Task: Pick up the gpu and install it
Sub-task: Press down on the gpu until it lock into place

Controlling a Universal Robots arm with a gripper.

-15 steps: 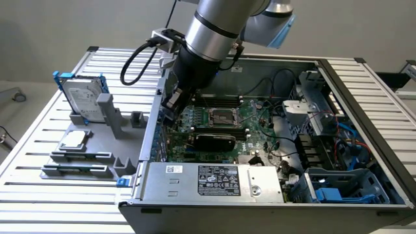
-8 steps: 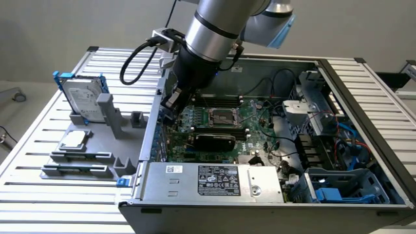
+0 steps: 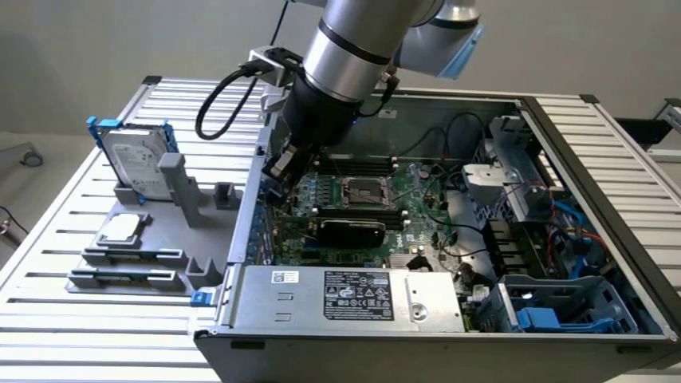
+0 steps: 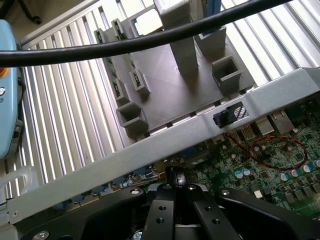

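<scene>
One arm, one pincer (image 4: 175, 192). In the exterior view the arm comes down from the top centre of the frame and ends just inside the left wall of the open computer case (image 3: 596, 144), over the motherboard (image 3: 368, 211). In the wrist view the two black fingers (image 4: 160, 210) stand pressed together with nothing between them; the pincer is closed and empty.

One gpu (image 3: 349, 231): black rounded cooler face showing, sitting on the motherboard in the centre of the exterior view, just below the one square processor socket (image 3: 362, 190). The gpu lies apart from the pincer, which is up and to the left of it in the frame.

One grey fixture tray (image 3: 159, 239) on the slatted worktop (image 3: 64, 319), left of the case in the exterior view. On it, counted:
- one silver hard drive (image 3: 136, 163) in a blue frame, standing on edge at the upper left of the tray;
- one small square silver processor chip (image 3: 120, 227), lying flat in its holder lower down;
- one tall grey post (image 3: 175, 183) beside the drive.

One silver power supply (image 3: 340, 295) with one black label across the lower centre of the exterior view. One blue drive bracket (image 3: 537, 315) at the lower right inside the case.

Wrist view: one black cable (image 4: 125, 45) crosses the upper part of the frame; the case wall (image 4: 150, 145) runs diagonally between tray and motherboard.
</scene>
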